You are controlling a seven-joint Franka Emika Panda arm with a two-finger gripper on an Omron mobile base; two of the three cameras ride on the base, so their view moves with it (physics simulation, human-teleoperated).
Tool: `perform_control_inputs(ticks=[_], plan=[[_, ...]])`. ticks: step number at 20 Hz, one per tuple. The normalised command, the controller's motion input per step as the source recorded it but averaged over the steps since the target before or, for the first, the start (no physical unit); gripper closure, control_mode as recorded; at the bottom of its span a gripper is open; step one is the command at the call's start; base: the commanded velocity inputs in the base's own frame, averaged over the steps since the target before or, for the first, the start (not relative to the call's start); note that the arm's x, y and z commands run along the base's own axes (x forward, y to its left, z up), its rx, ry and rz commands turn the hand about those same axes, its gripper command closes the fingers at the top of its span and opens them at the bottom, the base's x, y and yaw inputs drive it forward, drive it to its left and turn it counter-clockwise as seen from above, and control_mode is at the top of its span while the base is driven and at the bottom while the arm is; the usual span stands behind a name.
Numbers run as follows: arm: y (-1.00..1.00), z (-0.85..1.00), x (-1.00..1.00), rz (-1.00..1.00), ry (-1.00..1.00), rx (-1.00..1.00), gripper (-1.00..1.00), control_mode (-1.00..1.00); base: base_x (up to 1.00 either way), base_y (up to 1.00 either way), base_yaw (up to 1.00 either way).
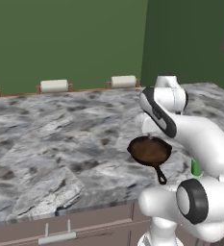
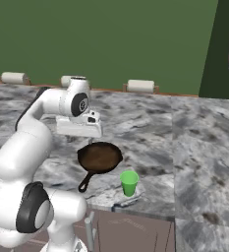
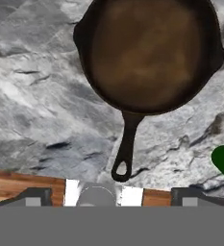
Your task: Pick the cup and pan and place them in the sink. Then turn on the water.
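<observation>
The pan (image 2: 100,157) is a round dark brown skillet lying flat on the marble counter, its short handle (image 3: 125,149) pointing toward the front edge. The small green cup (image 2: 129,182) stands upright just right of the handle, near the counter's edge; the arm hides most of the cup (image 1: 195,167) in the left base view. My gripper (image 2: 92,139) hovers above the pan's rear rim, pointing down. In the hand view its fingertips (image 3: 34,197) stand far apart at the bottom, open with nothing between them. The sink is out of view, and so is any water.
White rolls on wooden holders (image 1: 54,85) (image 2: 140,85) line the back of the counter against the green wall. Wooden cabinet fronts with a metal handle (image 1: 56,235) run below the counter's front edge. The marble counter (image 2: 204,147) carries on to the right.
</observation>
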Motion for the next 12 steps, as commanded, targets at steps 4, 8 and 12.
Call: perform_control_inputs(ticks=[4,8,12], plan=[[-0.37,-0.74,-0.03,0.04,0.19,0.0,-1.0,-1.0,0.0,0.0,0.0],[-0.42,-0.25,-0.1,0.0,0.01,0.0,-1.0,-1.0,0.0,0.0,0.0],[-0.25,-0.36,-0.03,0.0,0.0,0.0,-1.0,-1.0,0.0,0.0,0.0]])
